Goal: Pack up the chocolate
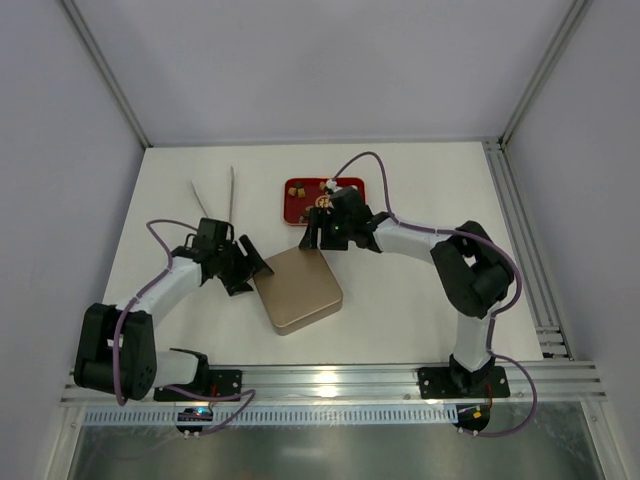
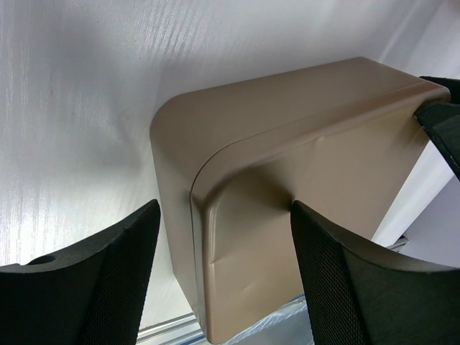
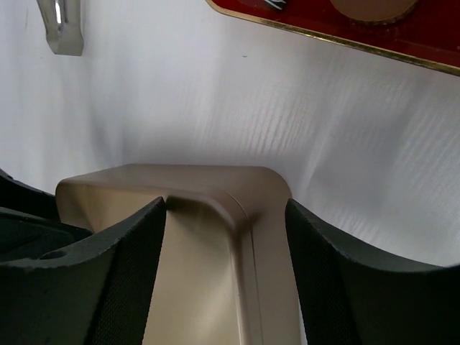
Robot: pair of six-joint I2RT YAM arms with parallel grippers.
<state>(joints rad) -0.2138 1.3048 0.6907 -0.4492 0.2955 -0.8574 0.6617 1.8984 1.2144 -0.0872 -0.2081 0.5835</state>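
A closed gold tin (image 1: 298, 290) lies flat mid-table. My left gripper (image 1: 245, 268) is at its left corner and my right gripper (image 1: 313, 240) at its far corner. In the left wrist view the left gripper (image 2: 223, 208) stands open astride the tin's (image 2: 287, 144) rounded corner, its left finger clear of the side wall. The right gripper (image 3: 224, 203) is also open astride a corner of the tin (image 3: 215, 187), one finger over the lid and the other beside the wall. Small pieces of chocolate (image 1: 300, 190) sit on the red tray (image 1: 295, 212) behind the right gripper.
Metal tongs (image 1: 231, 190) lie at the back left; one tip (image 3: 61, 29) shows in the right wrist view. The red tray's gold-edged rim (image 3: 402, 47) is just beyond the right gripper. Aluminium rails (image 1: 530, 260) run along the right and near edges.
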